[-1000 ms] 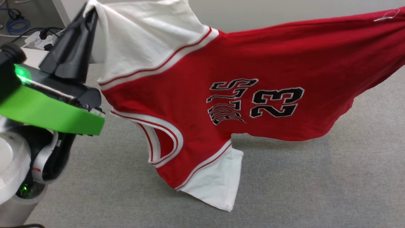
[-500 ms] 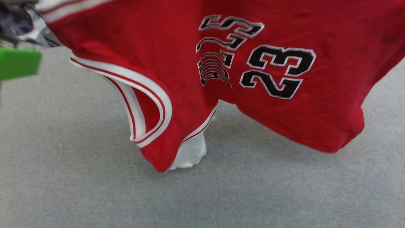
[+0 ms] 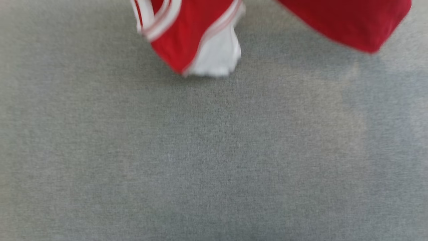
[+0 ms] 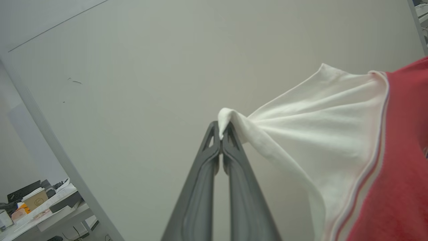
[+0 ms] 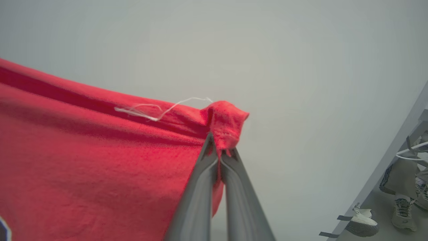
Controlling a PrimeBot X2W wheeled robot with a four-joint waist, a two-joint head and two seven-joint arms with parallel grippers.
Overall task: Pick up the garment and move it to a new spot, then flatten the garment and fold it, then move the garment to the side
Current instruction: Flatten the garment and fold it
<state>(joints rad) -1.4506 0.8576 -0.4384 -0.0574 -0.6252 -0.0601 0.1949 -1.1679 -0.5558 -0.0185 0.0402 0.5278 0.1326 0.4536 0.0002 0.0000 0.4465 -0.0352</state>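
Note:
The garment (image 3: 187, 36) is a red jersey with white sleeves, and its low parts hang at the top of the head view over the grey surface. My left gripper (image 4: 220, 130) is shut on the tip of a white sleeve of the garment (image 4: 321, 113), which stretches away to the right. My right gripper (image 5: 219, 147) is shut on a red corner of the garment (image 5: 83, 157), with a loose white thread on the hem nearby. The lettering is out of view.
Grey carpet-like surface (image 3: 214, 157) spreads below the hanging cloth. A pale wall (image 4: 150, 67) stands behind both grippers. A desk with a paper cup (image 4: 35, 199) sits far left in the left wrist view. A person's shoes (image 5: 403, 211) show at lower right in the right wrist view.
The head view has tilted down, so the garment slid up to the picture's top and my left arm left the frame. The lower sleeve has bunched up.

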